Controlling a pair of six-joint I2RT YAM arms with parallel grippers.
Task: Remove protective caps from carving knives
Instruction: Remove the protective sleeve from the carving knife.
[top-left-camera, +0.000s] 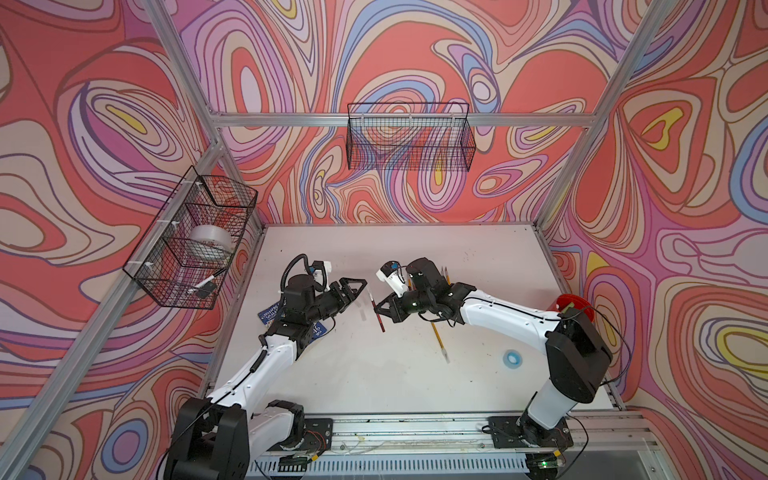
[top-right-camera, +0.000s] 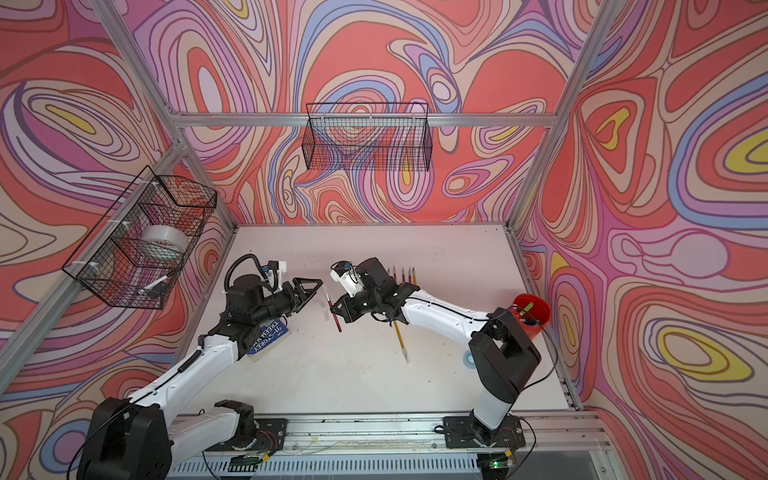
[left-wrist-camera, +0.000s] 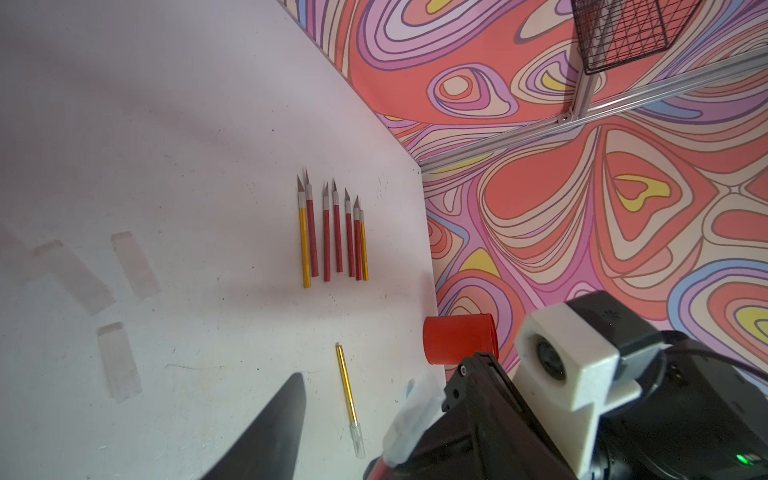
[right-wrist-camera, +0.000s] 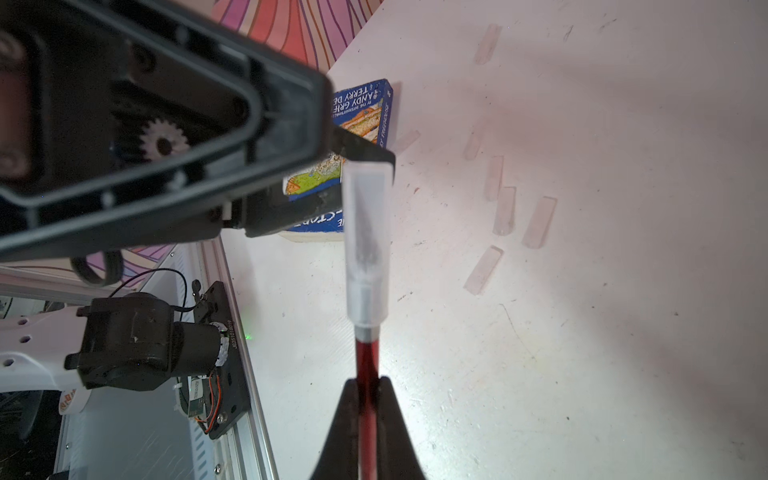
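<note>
My right gripper (top-left-camera: 377, 309) (right-wrist-camera: 368, 385) is shut on the dark red handle of a carving knife (right-wrist-camera: 368, 357) held above the table. Its translucent protective cap (right-wrist-camera: 368, 241) is on the blade and points at my left gripper (top-left-camera: 360, 293), which is open. The left fingers (right-wrist-camera: 365, 151) flank the cap's tip without pinching it. A yellow capped knife (top-left-camera: 438, 338) (left-wrist-camera: 347, 390) lies on the table. Several uncapped knives (left-wrist-camera: 332, 232) (top-right-camera: 403, 274) lie in a row at the back. Several loose caps (left-wrist-camera: 135, 266) (right-wrist-camera: 538, 222) lie on the table.
A blue book (top-left-camera: 272, 313) (right-wrist-camera: 361, 104) lies under my left arm. A red cup (top-left-camera: 565, 301) (left-wrist-camera: 457, 338) stands at the table's right edge, with a blue tape ring (top-left-camera: 512, 358) near it. Wire baskets (top-left-camera: 409, 137) (top-left-camera: 195, 241) hang on the back and left walls.
</note>
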